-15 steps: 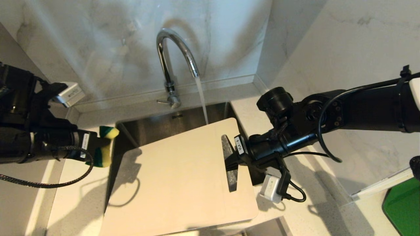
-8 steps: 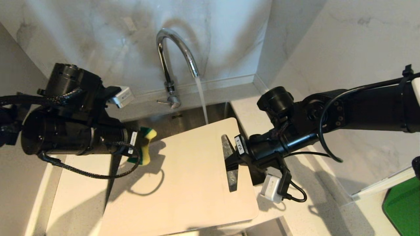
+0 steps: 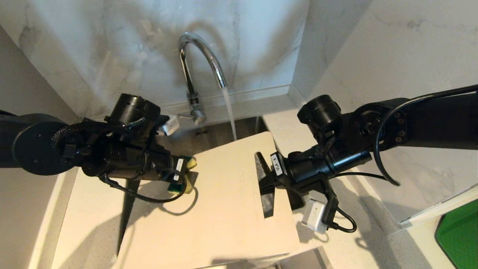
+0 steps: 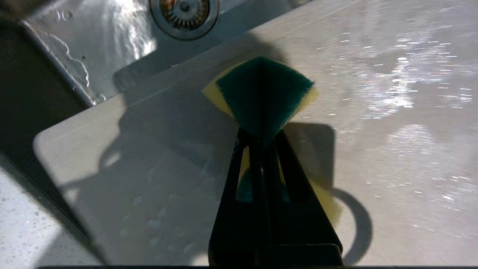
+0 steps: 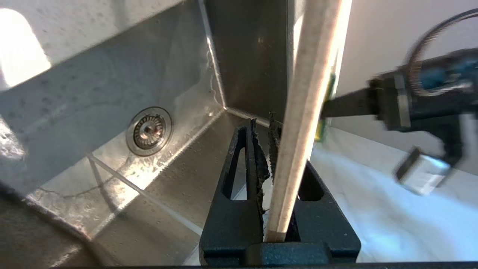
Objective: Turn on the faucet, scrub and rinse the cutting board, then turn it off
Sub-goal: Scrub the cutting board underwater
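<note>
The chrome faucet is running, and its stream falls past the far edge of the cream cutting board into the sink. The board lies tilted over the sink. My right gripper is shut on the board's edge at the handle slot; the right wrist view shows the board edge clamped between the jaws of the right gripper. My left gripper is shut on a green-and-yellow sponge over the board's left part. I cannot tell whether sponge and board touch.
The sink drain shows below the board's far edge. Pale stone counter flanks the sink on both sides, and marble walls close off the back and right. A green object sits at the lower right.
My left arm has swung right from beside the sink to over the board, carrying the sponge. The right gripper keeps its hold on the board, which has shifted slightly. Water runs throughout.
</note>
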Robot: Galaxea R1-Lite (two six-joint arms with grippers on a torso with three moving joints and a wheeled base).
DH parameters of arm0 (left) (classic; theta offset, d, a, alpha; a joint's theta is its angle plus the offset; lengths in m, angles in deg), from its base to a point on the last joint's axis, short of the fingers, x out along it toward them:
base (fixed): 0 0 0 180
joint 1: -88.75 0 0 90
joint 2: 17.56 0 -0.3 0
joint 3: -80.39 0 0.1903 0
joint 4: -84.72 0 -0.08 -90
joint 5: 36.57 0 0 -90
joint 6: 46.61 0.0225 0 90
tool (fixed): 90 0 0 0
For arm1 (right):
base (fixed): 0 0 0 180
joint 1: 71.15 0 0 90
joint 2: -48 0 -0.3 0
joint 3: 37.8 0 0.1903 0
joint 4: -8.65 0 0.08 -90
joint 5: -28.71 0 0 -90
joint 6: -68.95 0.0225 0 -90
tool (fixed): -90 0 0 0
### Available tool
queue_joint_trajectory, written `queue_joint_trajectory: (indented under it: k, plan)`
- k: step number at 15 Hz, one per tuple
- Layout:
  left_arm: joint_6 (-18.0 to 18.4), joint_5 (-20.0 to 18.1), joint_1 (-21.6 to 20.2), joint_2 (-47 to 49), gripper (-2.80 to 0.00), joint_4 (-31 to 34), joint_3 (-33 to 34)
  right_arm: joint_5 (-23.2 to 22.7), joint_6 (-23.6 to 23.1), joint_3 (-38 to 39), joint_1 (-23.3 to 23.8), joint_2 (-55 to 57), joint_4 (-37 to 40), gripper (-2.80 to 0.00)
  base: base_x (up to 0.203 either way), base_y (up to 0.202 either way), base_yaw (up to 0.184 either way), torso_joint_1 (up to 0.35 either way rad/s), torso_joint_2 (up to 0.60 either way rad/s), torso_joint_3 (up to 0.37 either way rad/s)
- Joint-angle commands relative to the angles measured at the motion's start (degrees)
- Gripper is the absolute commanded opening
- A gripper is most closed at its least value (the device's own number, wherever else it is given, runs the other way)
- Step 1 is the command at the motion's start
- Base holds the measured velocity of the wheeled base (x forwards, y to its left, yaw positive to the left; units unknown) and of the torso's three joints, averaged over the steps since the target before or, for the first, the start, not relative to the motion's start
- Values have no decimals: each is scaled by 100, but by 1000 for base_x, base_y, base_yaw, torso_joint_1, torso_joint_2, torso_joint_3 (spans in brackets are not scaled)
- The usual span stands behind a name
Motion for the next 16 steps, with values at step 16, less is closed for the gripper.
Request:
queue_joint_trajectory:
  k: [16]
  plan:
    - [377, -731, -2134, -12, -280, -1299, 2249, -53, -91, 4, 8, -94, 6, -280, 0, 0, 0, 0, 0, 0]
